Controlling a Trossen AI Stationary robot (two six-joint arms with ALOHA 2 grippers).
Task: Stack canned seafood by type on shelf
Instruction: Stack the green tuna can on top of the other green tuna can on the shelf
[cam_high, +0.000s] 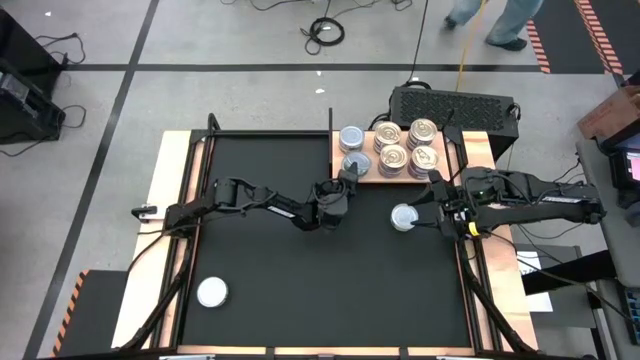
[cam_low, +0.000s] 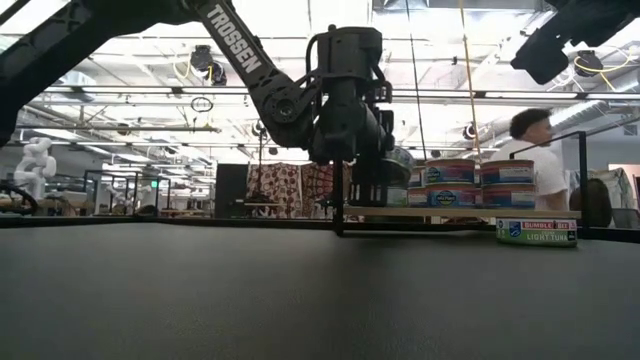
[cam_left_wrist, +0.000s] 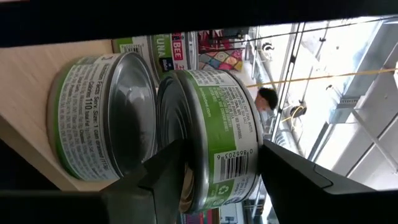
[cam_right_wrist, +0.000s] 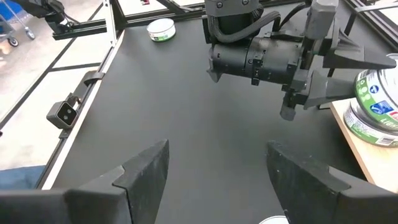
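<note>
The wooden shelf (cam_high: 375, 178) lies at the mat's far right. On it stand stacks of gold-topped cans (cam_high: 407, 146) and, at its left end, silver-topped cans with green labels (cam_high: 352, 137). My left gripper (cam_high: 348, 178) reaches level to the near silver stack. Its fingers are open, one above and one below the upper can (cam_left_wrist: 217, 124), which is tilted over the lower can (cam_left_wrist: 102, 118). My right gripper (cam_right_wrist: 217, 180) hovers open above the mat, over a loose can (cam_high: 404, 217). My left gripper comes level from the table's left side, rolled on its side. One finger (cam_left_wrist: 292, 177) is beside the upper can's top face and the other (cam_left_wrist: 165, 174) is at its bottom rim. I cannot tell whether either touches the can.
Another loose can (cam_high: 212, 292) lies on the black mat (cam_high: 290, 270) near its front left corner. A dark box (cam_high: 450, 103) stands behind the shelf. A person (cam_low: 535, 150) moves in the room beyond the table.
</note>
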